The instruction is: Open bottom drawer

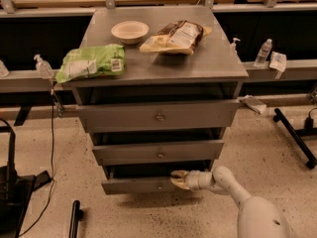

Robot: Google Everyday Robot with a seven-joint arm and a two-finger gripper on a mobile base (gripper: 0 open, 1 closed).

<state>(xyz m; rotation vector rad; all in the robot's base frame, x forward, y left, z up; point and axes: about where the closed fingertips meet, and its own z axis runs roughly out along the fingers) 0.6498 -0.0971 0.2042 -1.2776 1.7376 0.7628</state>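
The bottom drawer (133,185) is the narrowest grey front of the three, low on the cabinet, with a small round knob (159,186). Its front stands slightly forward, with a dark gap above it. My gripper (177,179) reaches in from the lower right on a white arm (233,187). Its cream fingers (179,173) sit at the drawer's top edge, just right of the knob, and appear hooked over that edge.
Above are the mid-sized drawer (158,151) and the widest drawer (158,116). On the cabinet top lie a green bag (91,62), a bowl (130,31) and a brown snack bag (176,36). A black stand (74,217) and cables are on the floor at left.
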